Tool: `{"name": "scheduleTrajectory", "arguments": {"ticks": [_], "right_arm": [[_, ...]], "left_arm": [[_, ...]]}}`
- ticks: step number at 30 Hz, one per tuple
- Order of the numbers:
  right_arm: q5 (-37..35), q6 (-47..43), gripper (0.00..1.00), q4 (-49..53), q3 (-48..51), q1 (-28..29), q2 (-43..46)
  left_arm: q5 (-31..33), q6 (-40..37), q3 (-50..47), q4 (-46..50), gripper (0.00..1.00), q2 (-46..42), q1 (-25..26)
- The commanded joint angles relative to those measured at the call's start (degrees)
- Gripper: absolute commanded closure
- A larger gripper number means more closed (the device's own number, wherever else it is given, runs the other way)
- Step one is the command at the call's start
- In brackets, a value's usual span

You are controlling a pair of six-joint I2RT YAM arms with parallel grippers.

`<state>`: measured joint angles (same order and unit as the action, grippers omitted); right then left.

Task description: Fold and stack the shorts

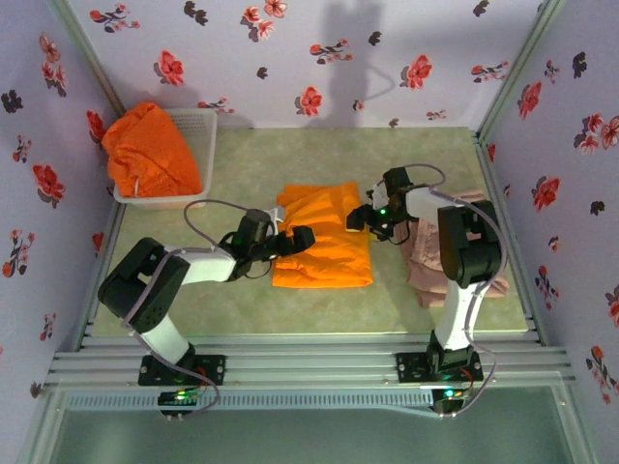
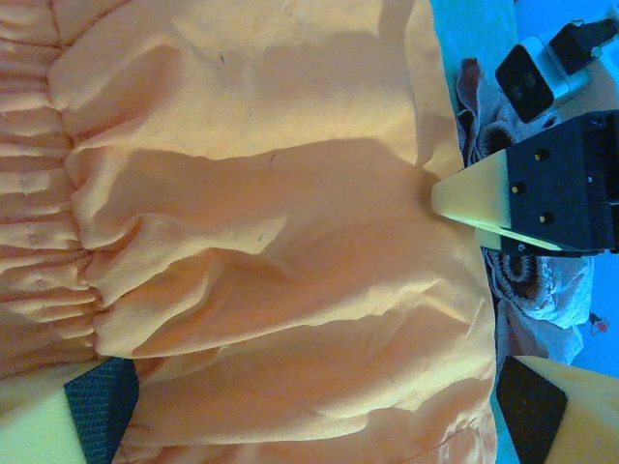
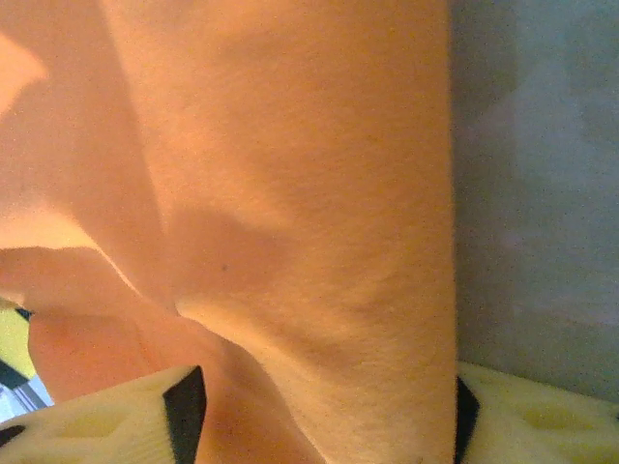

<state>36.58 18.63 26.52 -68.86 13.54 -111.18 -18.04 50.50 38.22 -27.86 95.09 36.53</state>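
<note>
An orange pair of shorts [image 1: 324, 242] lies flat mid-table. My left gripper [image 1: 298, 239] sits on its left edge, open wide, with the cloth [image 2: 271, 242] spread between its fingers [image 2: 97, 416]. My right gripper [image 1: 360, 218] is at the right edge, its jaws apart with a fold of orange fabric [image 3: 319, 242] between them [image 3: 319, 411]; its fingertip [image 2: 474, 196] presses the cloth's edge in the left wrist view. The pink-beige shorts [image 1: 430, 261] lie at the right under the right arm. More orange shorts [image 1: 150, 150] are heaped in the basket.
The white mesh basket [image 1: 205, 126] stands at the back left corner. Floral walls close the table on three sides. Bare green tabletop [image 1: 290, 159] lies behind the shorts and near the front edge.
</note>
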Motion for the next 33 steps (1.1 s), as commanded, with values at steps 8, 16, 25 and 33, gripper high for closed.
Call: {"name": "scheduleTrajectory", "arguments": {"ticks": [8,16,25,33], "right_arm": [[3.2,2.5,0.53,-5.9,2.0,2.5,-2.0],[0.8,4.1,0.88,-8.0,2.2,3.3,-2.2],[-13.7,-1.1,1.00,6.3,-2.5,5.9,3.8],[-30.3,-4.6,1.00,25.2,-9.1,7.6,13.4]], "left_arm": [[2.2,0.5,-2.6,3.3,0.01,1.6,0.0],[4.6,0.4,-5.2,-0.4,0.01,-2.6,0.0],[11.8,-5.4,-8.1,3.2,0.01,-19.4,-0.4],[16.3,-8.5,-11.5,6.4,0.01,-31.7,-0.6]]}}
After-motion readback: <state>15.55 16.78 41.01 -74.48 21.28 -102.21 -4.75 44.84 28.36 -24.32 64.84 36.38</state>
